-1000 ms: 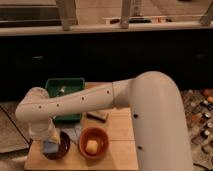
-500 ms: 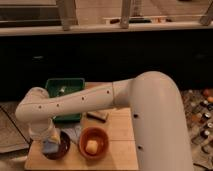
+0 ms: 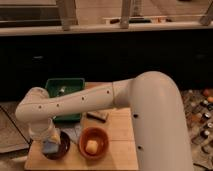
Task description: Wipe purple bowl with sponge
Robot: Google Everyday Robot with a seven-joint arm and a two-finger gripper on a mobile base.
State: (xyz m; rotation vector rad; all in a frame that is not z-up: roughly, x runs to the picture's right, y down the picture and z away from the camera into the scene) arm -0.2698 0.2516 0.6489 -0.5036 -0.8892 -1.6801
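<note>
The purple bowl [image 3: 59, 148] sits at the front left of the wooden table [image 3: 117, 150], partly under my arm. The sponge [image 3: 50, 145], blue with a yellow part, rests in or just over the bowl, under the end of my arm. My gripper [image 3: 48, 137] hangs straight down over the bowl at the sponge. My white arm [image 3: 95, 100] sweeps in from the right and hides the wrist and much of the bowl's left side.
An orange-brown bowl [image 3: 93, 142] holding a pale yellow lump [image 3: 91, 147] stands right of the purple bowl. A green tray [image 3: 65, 95] lies behind. A small dark block [image 3: 97, 116] lies mid-table. Dark counter front behind; the floor and several small items at the right.
</note>
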